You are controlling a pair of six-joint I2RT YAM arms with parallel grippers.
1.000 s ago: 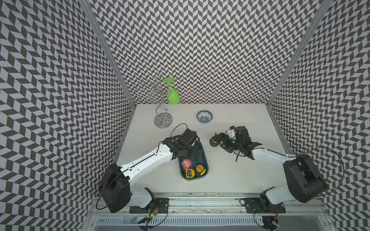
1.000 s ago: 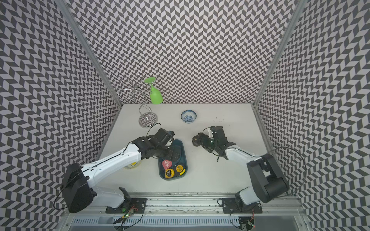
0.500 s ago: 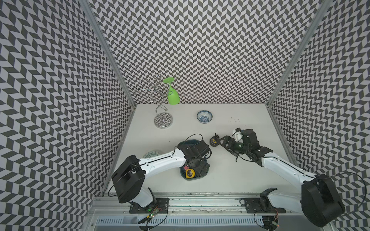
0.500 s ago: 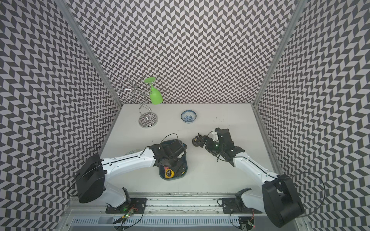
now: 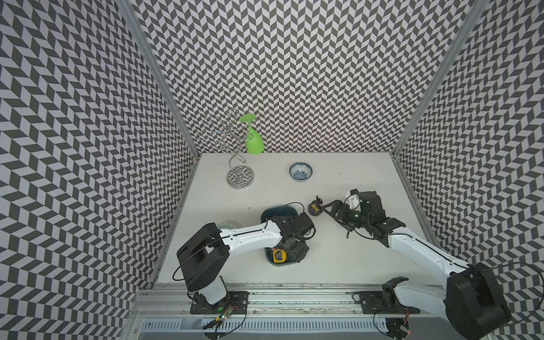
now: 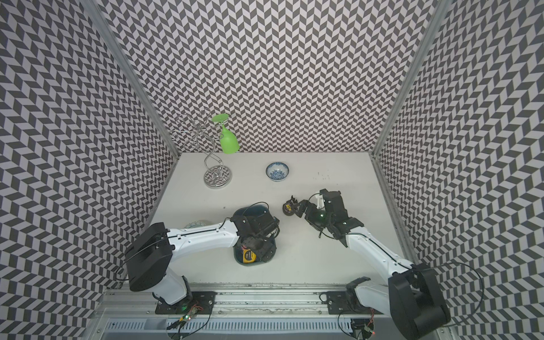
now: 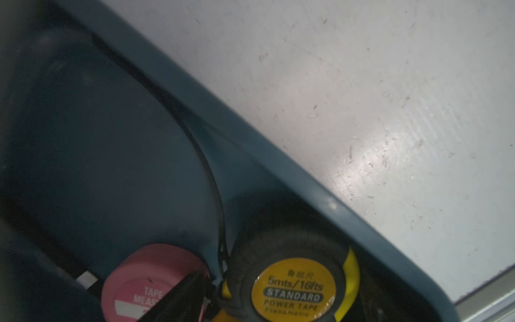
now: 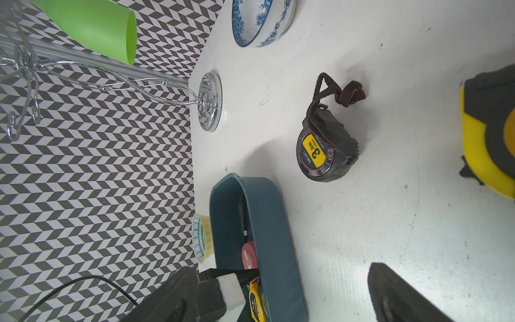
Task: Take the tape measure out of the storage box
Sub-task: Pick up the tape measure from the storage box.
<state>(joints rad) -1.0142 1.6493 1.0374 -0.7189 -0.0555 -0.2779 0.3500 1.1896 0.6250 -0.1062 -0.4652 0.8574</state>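
Near the front edge of the table, at the near end of the box (image 5: 272, 212), a yellow tape (image 5: 279, 255) lies flat on the box floor, label up, close to the rim. The left gripper (image 5: 295, 255) is lowered into that same end, just beside the yellow tape. A pink tape (image 7: 139, 284) lies next to the yellow tape, also inside the box; the left arm hides it in both top views. In the left wrist view, one dark finger (image 7: 178, 295) stands between the two tapes. The other finger shows only faintly, but the jaws are spread, not pinching the yellow tape. The far half of the box floor is bare apart from a black cable and a long black object with a white tip.

A yellow-patterned bowl (image 5: 226, 225) sits just beside the box, on the left arm's side and partly under that arm.

Past the far right corner of the box, a grey tape (image 5: 315, 209) lies on the table, outside the box, with its strap loose. The right gripper (image 5: 330, 212) points at it from just beside it, jaws spread wide and holding nothing. In the right wrist view, a second yellow tape (image 8: 487, 133) shows at the frame edge, on the table.

Farther back stands a blue-and-white bowl (image 5: 300, 172). At the back wall, a wire rack (image 5: 240, 176) carries a green glass (image 5: 253, 141) hung upside down.
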